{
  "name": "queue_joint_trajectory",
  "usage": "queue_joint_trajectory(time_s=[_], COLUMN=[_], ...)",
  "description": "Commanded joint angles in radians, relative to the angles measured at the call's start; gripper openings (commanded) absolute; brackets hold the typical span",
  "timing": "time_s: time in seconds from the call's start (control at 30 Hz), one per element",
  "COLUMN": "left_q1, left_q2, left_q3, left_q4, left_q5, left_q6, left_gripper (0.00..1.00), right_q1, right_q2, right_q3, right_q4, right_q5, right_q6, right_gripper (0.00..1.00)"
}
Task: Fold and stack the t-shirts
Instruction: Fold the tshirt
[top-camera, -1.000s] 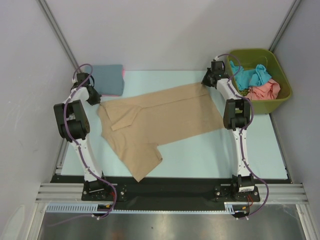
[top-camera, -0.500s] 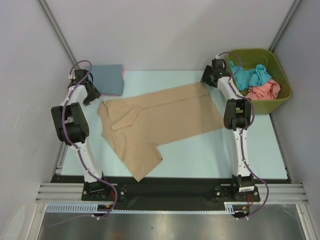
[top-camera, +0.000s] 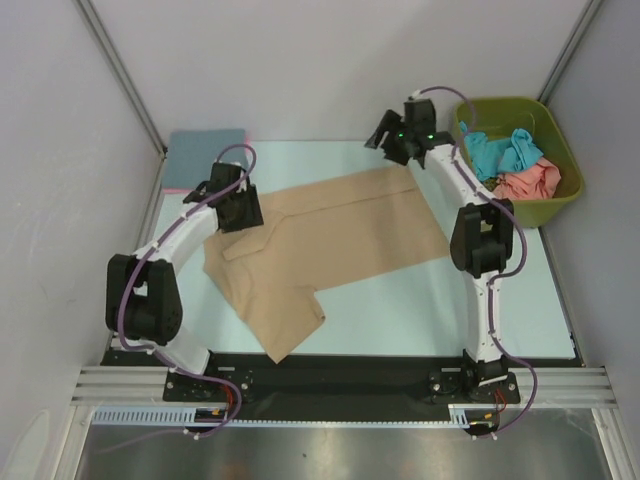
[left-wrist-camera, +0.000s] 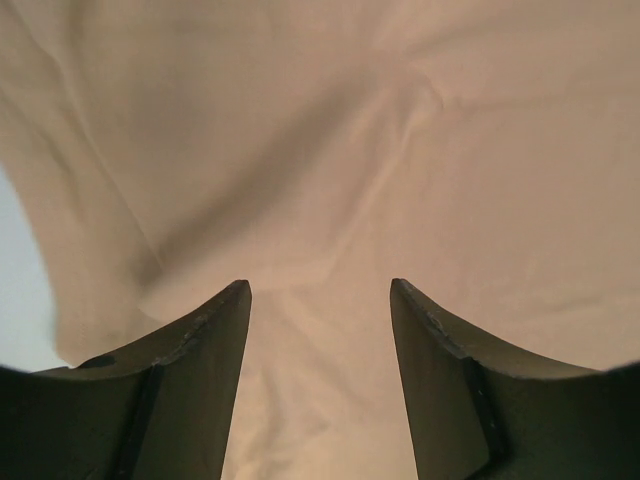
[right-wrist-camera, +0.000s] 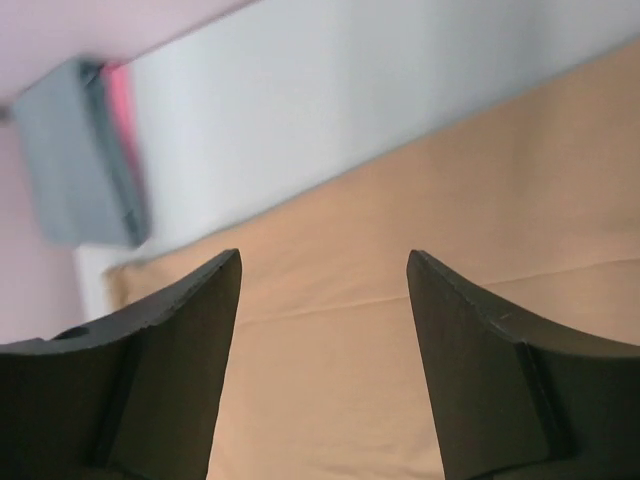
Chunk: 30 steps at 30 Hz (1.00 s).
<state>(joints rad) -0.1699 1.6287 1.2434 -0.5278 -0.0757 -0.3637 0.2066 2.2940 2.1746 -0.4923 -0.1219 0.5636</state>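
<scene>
A tan t-shirt (top-camera: 340, 235) lies spread flat across the middle of the table, one sleeve pointing toward the near edge. My left gripper (top-camera: 243, 212) hovers over its left part, open, with only tan cloth (left-wrist-camera: 330, 150) beneath its fingers (left-wrist-camera: 200, 340). Above the shirt's far right corner my right gripper (top-camera: 380, 141) is open too, holding nothing. In the right wrist view the tan shirt (right-wrist-camera: 480, 230) runs under the open gripper (right-wrist-camera: 325, 262). A folded slate blue shirt (top-camera: 205, 157) (right-wrist-camera: 72, 150) lies on a pink one (right-wrist-camera: 120, 105) at the far left corner.
An olive-green bin (top-camera: 548, 120) stands at the far right, holding a teal shirt (top-camera: 497, 150) and a salmon shirt (top-camera: 530, 182). Grey walls close in the left, right and far sides. Bare light-blue table (top-camera: 420, 295) shows near the front right.
Both grippers have opened and let go of the tan shirt. The left arm swung right from the table's left edge to over the shirt. The right gripper drew up and left off the corner.
</scene>
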Motion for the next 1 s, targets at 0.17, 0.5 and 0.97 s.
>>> queue_joint_trajectory(time_s=[0.17,0.5,0.97], left_q1=[0.007,0.018,0.09], left_q2=[-0.164,-0.363,-0.529], left_q3=[-0.202,-0.381,-0.645], left_q4=[0.029,-0.058,-0.231], left_q5=[0.183,0.156,0.16], left_q6=[0.008,-0.144,-0.475], left_gripper=[0.61,0.59,0.36], right_q1=[0.234,0.252,-0.087], right_q2=[-0.044,-0.332,-0.74], right_q3=[-0.203,-0.557,-1.029], right_q4=[0.124,-0.151,-0.184], right_q5=[-0.275,-0.129,-0.133], right_q6=[0.224,-0.071,-0.131], right_gripper=[0.7,0.66,0.38])
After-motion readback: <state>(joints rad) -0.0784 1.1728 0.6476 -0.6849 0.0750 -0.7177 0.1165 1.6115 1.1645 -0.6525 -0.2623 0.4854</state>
